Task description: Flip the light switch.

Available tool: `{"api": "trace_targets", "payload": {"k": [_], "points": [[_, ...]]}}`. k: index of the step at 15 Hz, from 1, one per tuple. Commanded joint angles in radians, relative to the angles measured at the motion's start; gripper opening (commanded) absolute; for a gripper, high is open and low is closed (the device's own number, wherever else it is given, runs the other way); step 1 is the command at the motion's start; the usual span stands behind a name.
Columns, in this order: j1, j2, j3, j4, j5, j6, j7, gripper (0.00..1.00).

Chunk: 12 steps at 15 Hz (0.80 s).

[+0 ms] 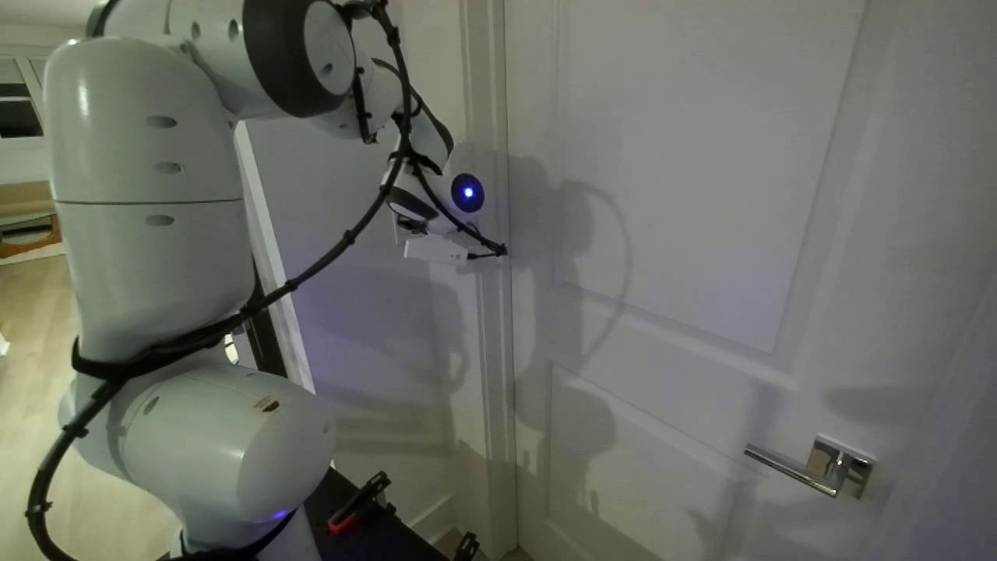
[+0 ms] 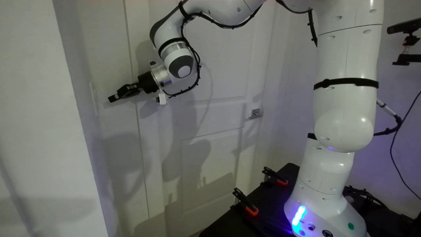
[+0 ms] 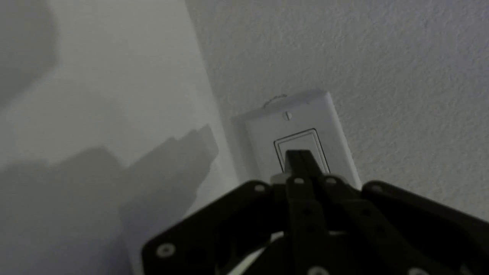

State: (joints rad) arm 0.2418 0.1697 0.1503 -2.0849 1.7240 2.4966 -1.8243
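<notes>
A white light switch (image 3: 300, 142) with a rectangular rocker in a white plate sits on a textured wall in the wrist view. The plate appears tilted there, and its lower part is hidden behind my fingers. In an exterior view the switch plate shows nearly edge-on (image 2: 94, 98). My black gripper (image 3: 300, 153) is shut with its fingertips together and nothing between them. The tips overlap the rocker in the wrist view. In an exterior view the gripper (image 2: 112, 98) points at the switch wall, with a small gap seeming to remain. In the remaining exterior view the fingers are hidden behind the wrist.
A smooth wall (image 3: 126, 95) meets the switch wall in a corner close beside the plate. A white door (image 1: 685, 195) with a metal handle (image 1: 841, 467) stands behind the arm. A black cable (image 2: 194, 84) loops along the wrist. Clamps (image 2: 246, 201) sit on the black base table (image 2: 227, 227).
</notes>
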Motion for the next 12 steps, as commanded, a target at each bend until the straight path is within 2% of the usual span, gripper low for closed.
{"api": "trace_targets", "payload": {"k": [1, 6, 12], "points": [[0.017, 0.039, 0.021, 0.069, -0.075, 0.041, 0.157, 0.00], [0.017, 0.023, 0.038, 0.073, -0.170, 0.001, 0.319, 0.00], [0.024, 0.025, 0.046, 0.090, -0.252, 0.028, 0.380, 0.00]]}}
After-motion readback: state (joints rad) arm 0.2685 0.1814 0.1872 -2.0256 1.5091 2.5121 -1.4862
